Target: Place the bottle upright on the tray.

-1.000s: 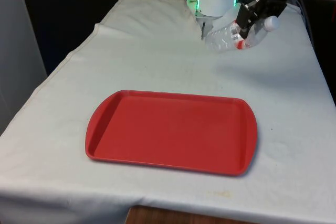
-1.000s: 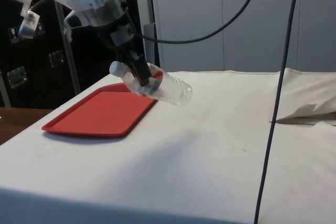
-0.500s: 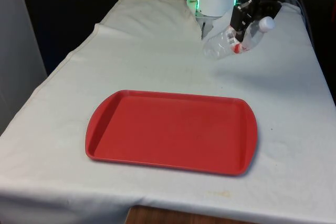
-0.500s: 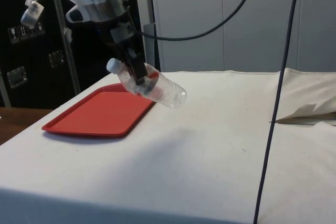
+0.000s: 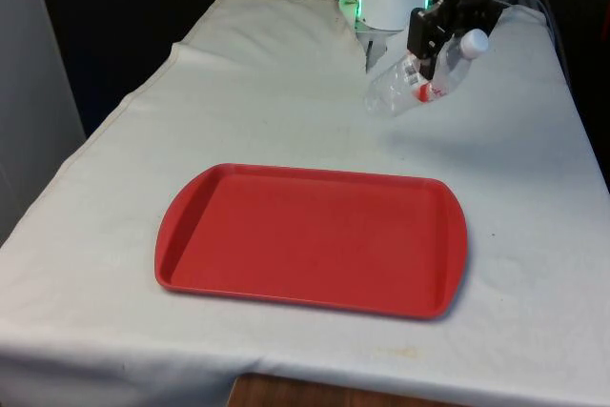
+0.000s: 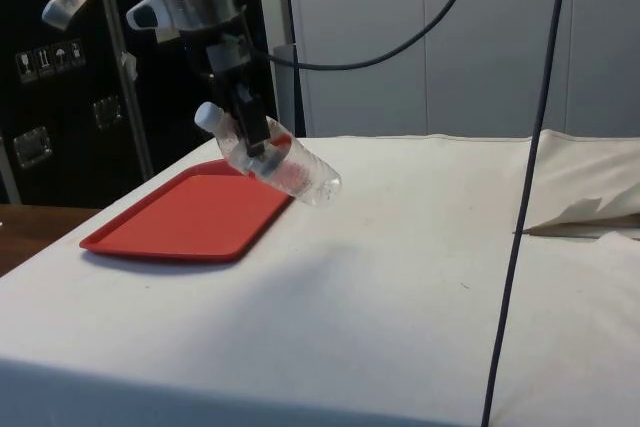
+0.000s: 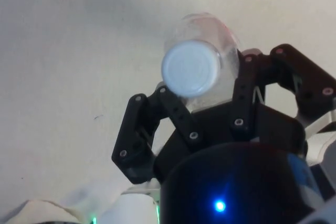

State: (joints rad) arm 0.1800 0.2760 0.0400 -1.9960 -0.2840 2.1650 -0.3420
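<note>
Above the cloth [image 5: 286, 92], beyond the tray [image 5: 315, 240], your gripper [image 5: 426, 45] grips the tilted bottle [image 5: 419, 78], cap [image 5: 474, 42] raised.

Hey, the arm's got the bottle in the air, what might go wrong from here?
1. The hand grips the clear bottle near its neck while it hangs tilted, so it may swivel or slip.
2. The red tray lies some way off, leaving a carry in which the grip could loosen.
3. Set down at this tilt, the bottle would likely topple.
</note>
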